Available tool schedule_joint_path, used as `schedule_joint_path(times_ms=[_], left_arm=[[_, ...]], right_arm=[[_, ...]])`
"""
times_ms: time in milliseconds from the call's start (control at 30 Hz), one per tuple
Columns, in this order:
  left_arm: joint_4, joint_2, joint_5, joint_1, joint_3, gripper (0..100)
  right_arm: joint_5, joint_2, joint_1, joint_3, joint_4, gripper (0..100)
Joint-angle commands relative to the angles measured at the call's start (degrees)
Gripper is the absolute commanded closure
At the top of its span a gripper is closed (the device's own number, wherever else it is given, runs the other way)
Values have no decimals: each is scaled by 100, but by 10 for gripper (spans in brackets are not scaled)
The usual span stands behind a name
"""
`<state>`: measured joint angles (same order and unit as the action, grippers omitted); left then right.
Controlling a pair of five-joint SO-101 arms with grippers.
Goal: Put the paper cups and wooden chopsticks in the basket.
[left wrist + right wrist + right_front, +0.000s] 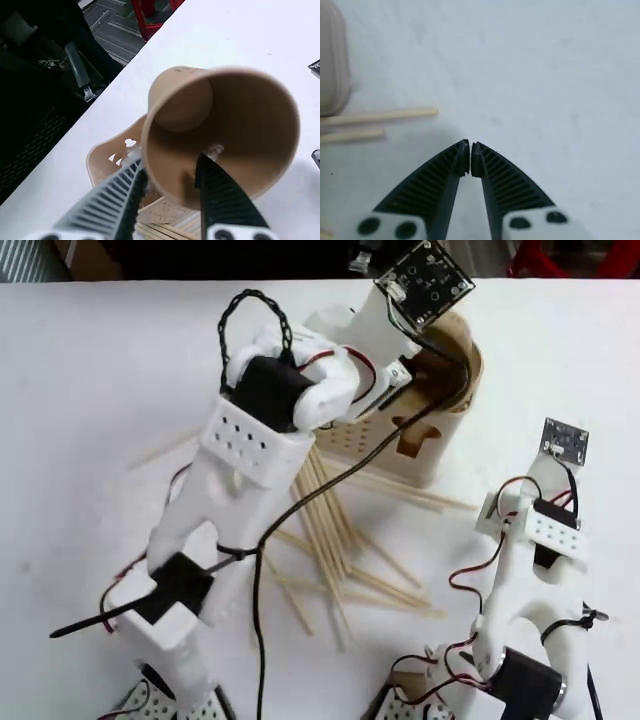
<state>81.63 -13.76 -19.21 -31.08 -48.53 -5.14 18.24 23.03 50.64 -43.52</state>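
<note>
The left pincer point(172, 167) is clamped on the wall of a paper cup point(235, 115), one finger inside and one outside. The cup is tilted, mouth toward the wrist and base away, above the basket point(107, 155) at 1 o'clock on the table point(100, 370). That arm stretches up from 7 o'clock. Chopsticks point(325, 530) fan out near the centre. The right pincer point(470, 152), tips together, points down at 4 o'clock.

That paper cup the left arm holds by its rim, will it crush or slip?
It is probably light and thin-walled. The left gripper pinches the paper cup by a single wall, so a harder squeeze could dent the rim. The smooth wall may let it swivel or slip. Empty and tapered, it would likely roll if dropped sideways.
</note>
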Motion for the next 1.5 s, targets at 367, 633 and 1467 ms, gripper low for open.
schedule_joint_path(times_ms=[367, 633, 1467], left_arm=[[-738, -4, 132, 154, -598, 822], [-2101, -4, 413, 110, 88, 823], [-2233, 57, 492, -48, 668, 823]], right_arm=[[-26, 171, -171, -62, 92, 974], [-26, 171, -163, -62, 92, 974], [-202, 171, -171, -35, 92, 974]])
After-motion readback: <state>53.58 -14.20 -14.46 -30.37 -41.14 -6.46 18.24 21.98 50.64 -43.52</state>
